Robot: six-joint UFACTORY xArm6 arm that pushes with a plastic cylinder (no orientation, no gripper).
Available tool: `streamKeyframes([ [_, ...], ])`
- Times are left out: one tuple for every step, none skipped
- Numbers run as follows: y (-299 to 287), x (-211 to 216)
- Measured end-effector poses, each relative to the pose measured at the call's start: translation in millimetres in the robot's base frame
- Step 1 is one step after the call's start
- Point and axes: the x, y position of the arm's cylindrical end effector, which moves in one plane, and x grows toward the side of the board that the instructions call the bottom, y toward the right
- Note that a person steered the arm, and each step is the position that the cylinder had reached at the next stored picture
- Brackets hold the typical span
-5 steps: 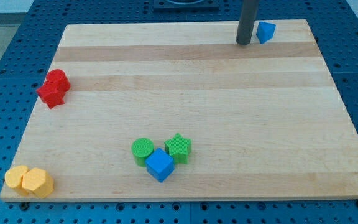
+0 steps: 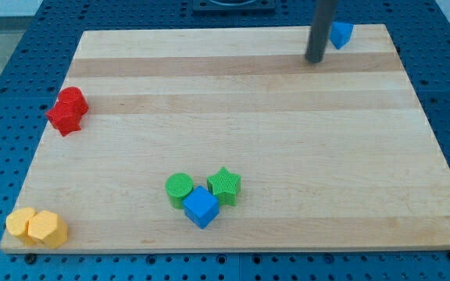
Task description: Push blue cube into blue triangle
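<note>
The arm ends in a plain dark rod with no gripper, so there is no open or closed state to tell. My tip rests near the view's top, just beside the small blue plastic triangle, which sits up and to its right. The blue plastic cube lies well apart, down and to the tip's left on the pale wooden desk, touching a green cylinder and green star. It looks light, stiff and easily slid; pushing squarely on its lower-left face seems best.

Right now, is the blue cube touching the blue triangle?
No. The blue cube sits near the view's bottom; the blue triangle is top right, beside my tip.
</note>
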Motion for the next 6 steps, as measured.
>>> streamKeyframes([
  [-87,19],
  [-175,54],
  [-246,102],
  [-277,151],
  [-280,192],
  [-280,225],
])
